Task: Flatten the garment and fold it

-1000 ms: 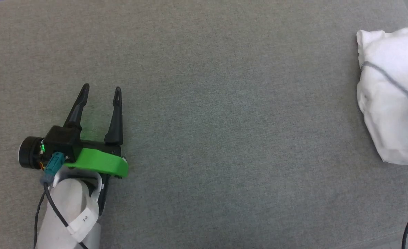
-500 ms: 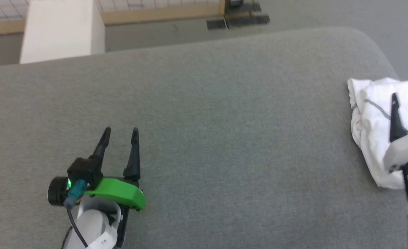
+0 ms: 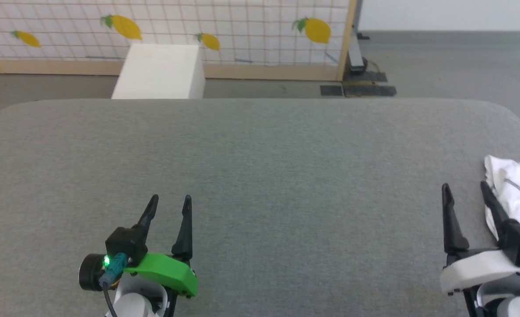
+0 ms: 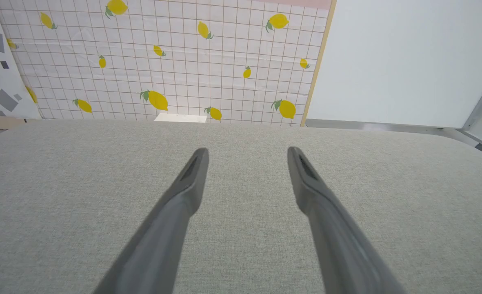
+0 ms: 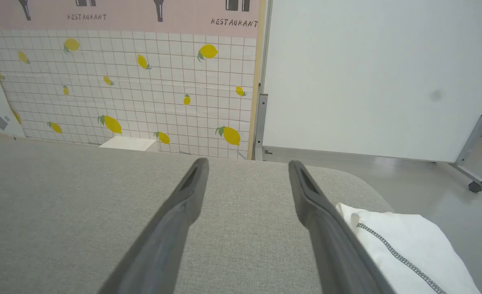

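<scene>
The garment (image 3: 517, 193) is a white bundle with a dark grey zigzag seam, lying folded at the right edge of the grey table (image 3: 260, 176). In the right wrist view the garment (image 5: 400, 253) sits just right of my right finger, with the seam running diagonally across it. My right gripper (image 3: 464, 193) stands open just left of the garment, nothing between its fingers. My left gripper (image 3: 170, 202) stands open over bare table at the lower left. Both pairs of fingers (image 4: 192, 175) (image 5: 194, 179) point toward the table's far edge.
A rigid white box (image 3: 159, 72) stands on the floor beyond the table's far edge, before a lemon-patterned tiled partition (image 3: 198, 26). A white panel on wheeled legs (image 5: 367, 81) stands at the right. The table's right corner is rounded, close to the garment.
The head camera has tilted up, bringing the far edge, box and partition into view. My right gripper has drawn off the garment and now stands open just left of it.
</scene>
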